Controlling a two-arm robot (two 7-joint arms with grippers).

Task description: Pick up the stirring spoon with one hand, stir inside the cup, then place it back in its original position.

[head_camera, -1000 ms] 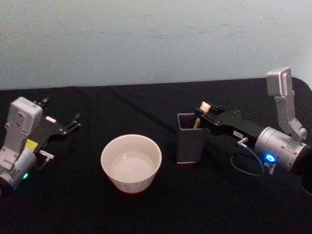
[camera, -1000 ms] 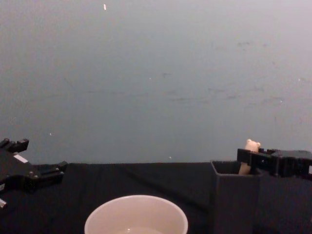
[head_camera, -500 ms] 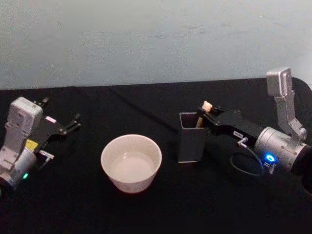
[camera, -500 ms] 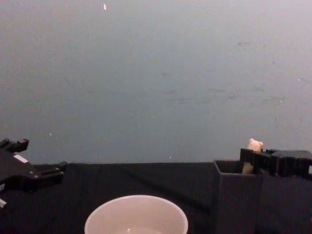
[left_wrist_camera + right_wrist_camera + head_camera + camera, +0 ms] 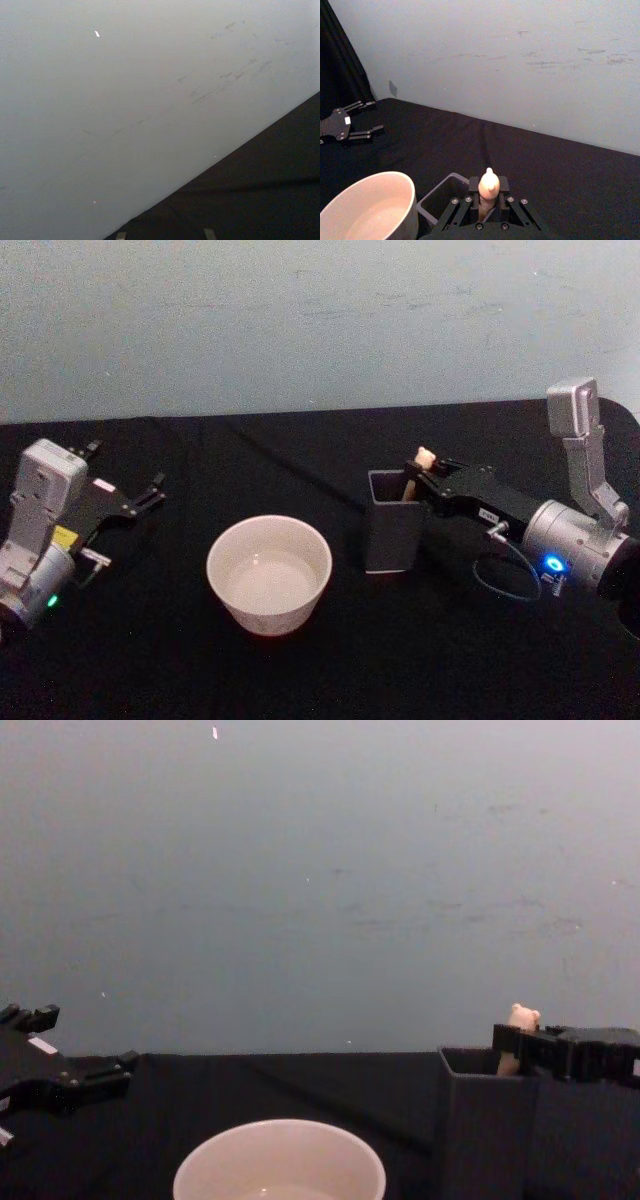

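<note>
- Head view: right gripper (image 5: 413, 483) clamped on the spoon (image 5: 422, 457), which stands in the dark holder (image 5: 392, 535) at the cup's (image 5: 268, 575) 3 o'clock; left gripper (image 5: 128, 472) spread open, empty, at 9 o'clock
- Right wrist view: beige handle pinched under its bear head
- Chest view: bear head above the holder's rim

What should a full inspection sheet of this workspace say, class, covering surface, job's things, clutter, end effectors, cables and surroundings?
Surface: black cloth-covered table.
Job's things: slim beige bear-topped stirring spoon standing in the dark grey square holder; wide round cream-white cup upright to the holder's left, apart from it.
Clutter: nothing seen.
End effectors: right end effector shut on the spoon's handle above the holder; left end effector open, idle at the table's left.
Cables: thin dark cable loop under the right wrist.
Surroundings: pale scuffed wall; dark curtain.
</note>
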